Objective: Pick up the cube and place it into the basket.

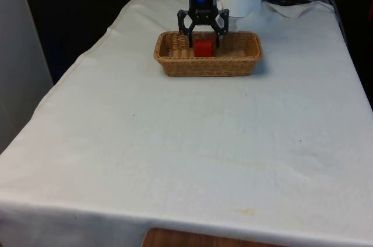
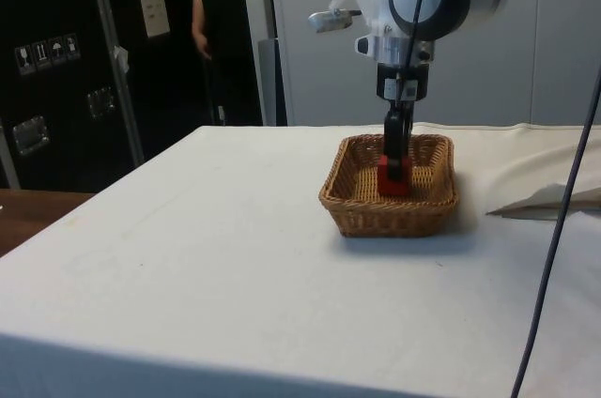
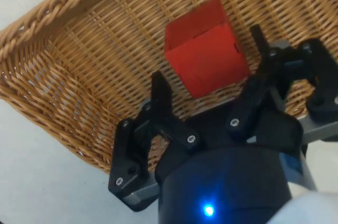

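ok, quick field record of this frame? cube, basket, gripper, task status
cube: red, resting on the basket floor, free of the fingers
basket: wicker, rectangular, on the white cloth at the table's far end
gripper: open, fingers straddling the cube, lowered inside the basket
contact: wrist view shows gaps between both fingers and the cube
task status: cube is in the basket, released
background: a person's arm behind the table in the side view
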Available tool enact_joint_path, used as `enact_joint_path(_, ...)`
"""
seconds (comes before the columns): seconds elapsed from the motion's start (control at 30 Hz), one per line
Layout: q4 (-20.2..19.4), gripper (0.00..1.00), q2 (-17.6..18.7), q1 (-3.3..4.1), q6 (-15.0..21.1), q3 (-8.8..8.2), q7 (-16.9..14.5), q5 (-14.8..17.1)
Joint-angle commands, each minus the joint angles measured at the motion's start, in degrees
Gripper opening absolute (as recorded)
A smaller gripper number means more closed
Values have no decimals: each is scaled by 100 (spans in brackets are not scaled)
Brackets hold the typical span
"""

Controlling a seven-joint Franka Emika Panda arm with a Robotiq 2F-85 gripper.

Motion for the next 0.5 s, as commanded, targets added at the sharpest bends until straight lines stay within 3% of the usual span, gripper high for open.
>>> enact_joint_path(0.0,0,67,-17,0,-11,6,-6,11)
enact_joint_path(0.03,0,76,-17,0,-11,6,-6,11)
enact_joint_path(0.07,0,95,-17,0,-11,6,-6,11)
enact_joint_path(0.1,0,100,0,0,0,0,0,0)
enact_joint_path(0.47,63,100,0,-6,-92,-11,-11,29)
